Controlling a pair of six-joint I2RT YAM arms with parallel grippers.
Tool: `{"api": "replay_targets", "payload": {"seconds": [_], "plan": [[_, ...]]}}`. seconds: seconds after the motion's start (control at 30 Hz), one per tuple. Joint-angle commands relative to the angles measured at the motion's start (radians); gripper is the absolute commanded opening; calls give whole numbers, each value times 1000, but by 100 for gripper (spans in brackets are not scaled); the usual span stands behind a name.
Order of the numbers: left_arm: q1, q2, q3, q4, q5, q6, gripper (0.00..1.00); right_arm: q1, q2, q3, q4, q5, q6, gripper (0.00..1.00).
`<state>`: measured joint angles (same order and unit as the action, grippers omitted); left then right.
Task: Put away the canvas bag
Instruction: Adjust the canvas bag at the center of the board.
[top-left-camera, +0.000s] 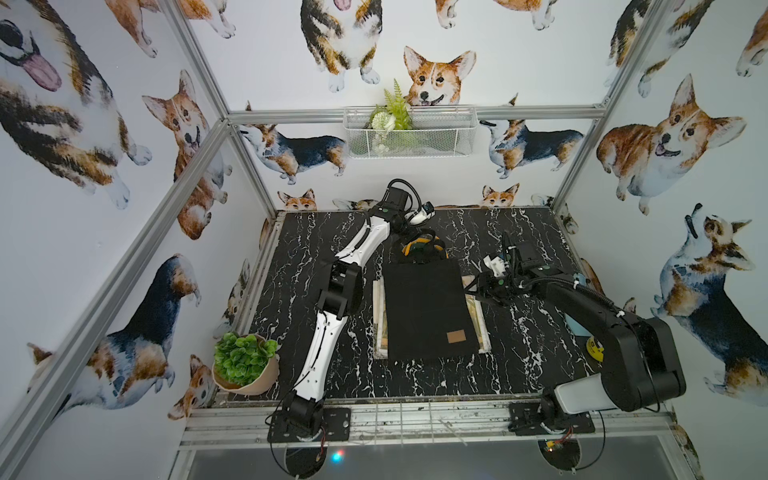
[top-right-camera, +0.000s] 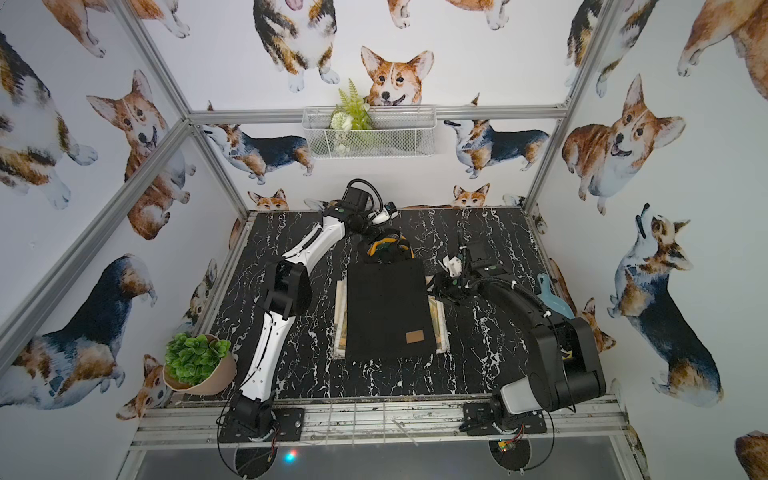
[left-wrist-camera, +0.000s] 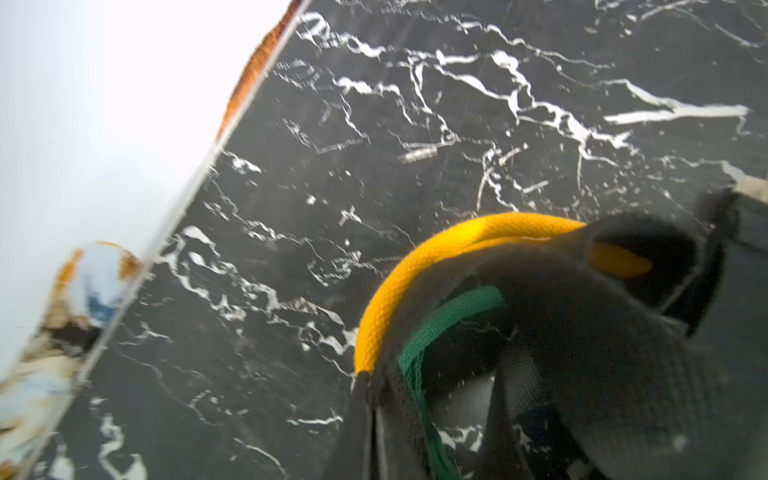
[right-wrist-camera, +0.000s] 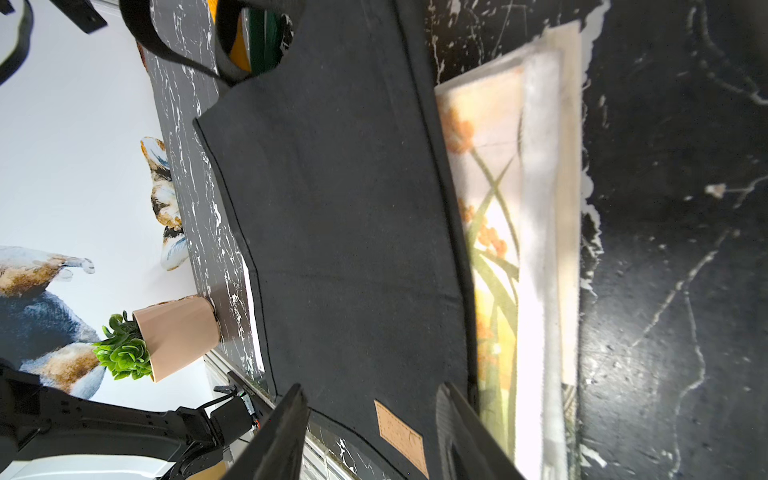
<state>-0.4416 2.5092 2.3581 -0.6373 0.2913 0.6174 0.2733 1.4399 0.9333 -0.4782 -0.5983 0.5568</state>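
The black canvas bag (top-left-camera: 428, 307) (top-right-camera: 388, 307) (right-wrist-camera: 345, 228) lies flat mid-table on a stack of other bags, its tan patch toward the front. Its black handle (left-wrist-camera: 561, 332) loops at the far end beside a yellow strap (left-wrist-camera: 415, 270) and a green strap (left-wrist-camera: 436, 324). My left gripper (top-left-camera: 411, 235) (top-right-camera: 372, 235) (left-wrist-camera: 380, 415) is down at those handles, shut on the black handle, with the yellow strap running in beside it. My right gripper (top-left-camera: 476, 291) (top-right-camera: 434, 291) (right-wrist-camera: 370, 403) hovers open over the bag's right edge, nothing between its fingers.
A floral-print bag (right-wrist-camera: 490, 249) (top-left-camera: 476, 311) sticks out from under the black one. A potted plant (top-left-camera: 245, 363) stands at the front left corner. A white wire basket (top-left-camera: 409, 133) with greenery hangs on the back wall. A light blue object (top-right-camera: 552, 295) lies by the right wall.
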Motion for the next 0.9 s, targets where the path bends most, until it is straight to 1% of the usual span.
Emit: {"api": "replay_targets", "payload": {"seconds": [0.0, 0.03, 0.07, 0.1, 0.2, 0.3, 0.37, 0.4, 0.5, 0.57, 0.63, 0.7, 0.77, 0.8, 0.87], "plan": [[-14, -29, -33, 148, -149, 6, 15, 0, 2, -6, 30, -11, 13, 53], [-18, -32, -39, 161, -166, 6, 17, 1, 3, -8, 31, -12, 14, 53], [-19, -31, -43, 171, -182, 5, 29, 1, 3, -10, 33, -13, 14, 53], [-22, -32, -45, 179, -199, 0, 34, 1, 4, -11, 34, -15, 14, 53], [-30, -40, -60, 199, -238, -17, 36, 1, 5, -20, 45, -20, 20, 53], [-32, -65, -98, 245, -278, -69, 48, 1, 7, -26, 50, -25, 26, 53], [-32, -74, -97, 236, -301, -131, 49, 1, 7, -28, 52, -30, 29, 53], [-32, -83, -95, 204, -308, -167, 49, 4, 6, -30, 51, -30, 31, 53], [-34, -139, -138, 113, -313, -301, 44, 24, -5, -32, 39, -7, 28, 53], [-36, -219, -250, 93, -303, -403, 43, 49, -17, -38, 24, 29, 23, 53], [-34, -336, -423, 107, -319, -530, 45, 79, -32, -48, 8, 66, 22, 54], [-33, -428, -539, 69, -311, -630, 48, 108, -43, -65, -16, 128, 23, 62], [-26, -493, -617, -20, -309, -756, 48, 115, -45, -88, -33, 191, 36, 70], [-21, -514, -646, -60, -284, -796, 48, 115, -45, -91, -49, 221, 34, 73], [-19, -565, -747, -104, -211, -888, 48, 117, -51, -90, -95, 304, 11, 80]]}}
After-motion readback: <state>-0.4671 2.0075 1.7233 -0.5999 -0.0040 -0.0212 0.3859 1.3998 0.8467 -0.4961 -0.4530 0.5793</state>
